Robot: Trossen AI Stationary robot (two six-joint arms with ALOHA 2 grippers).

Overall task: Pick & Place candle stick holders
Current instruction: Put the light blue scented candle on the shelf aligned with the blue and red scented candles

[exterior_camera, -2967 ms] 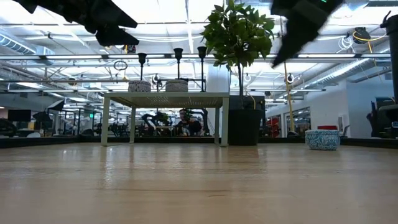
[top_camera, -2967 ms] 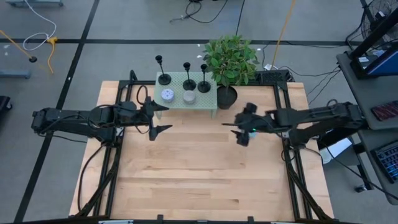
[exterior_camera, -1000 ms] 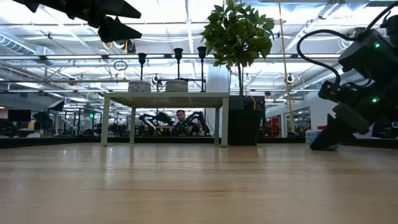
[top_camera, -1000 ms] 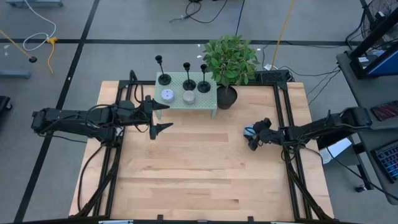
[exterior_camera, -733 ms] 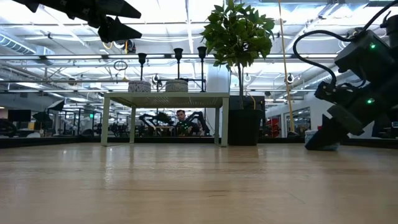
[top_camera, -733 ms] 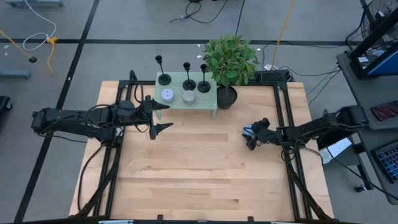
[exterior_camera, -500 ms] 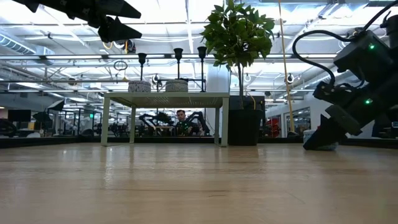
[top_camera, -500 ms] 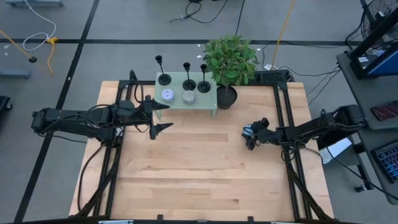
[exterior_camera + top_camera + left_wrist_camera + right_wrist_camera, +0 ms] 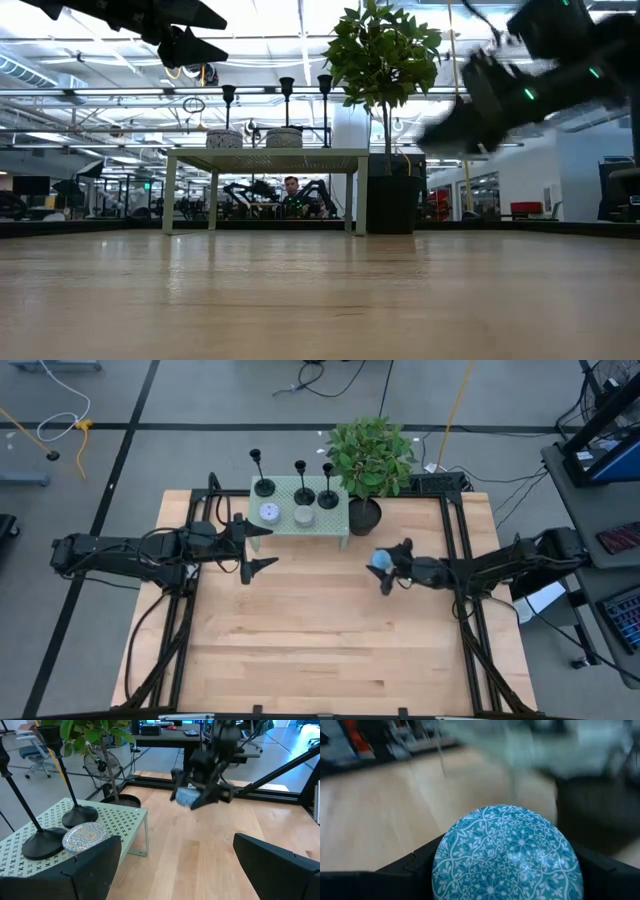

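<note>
Overhead, table-level, two wrist views.

We are seeing a small stand (image 9: 340,523) sitting along the table's (image 9: 300,650) far edge, with three candle stick holders (image 9: 263,486) lining its far side and two round tins (image 9: 269,513) sitting before them. A potted plant (image 9: 365,510) is standing at the stand's right end. The right gripper (image 9: 384,572) is hanging near the pot, carrying a round tin (image 9: 379,561); the left gripper (image 9: 252,550) is hovering off the stand's left end.

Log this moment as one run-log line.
right gripper: shut on blue patterned tin, lifted | left gripper: open, beside green stand | candle stick holders: untouched
</note>
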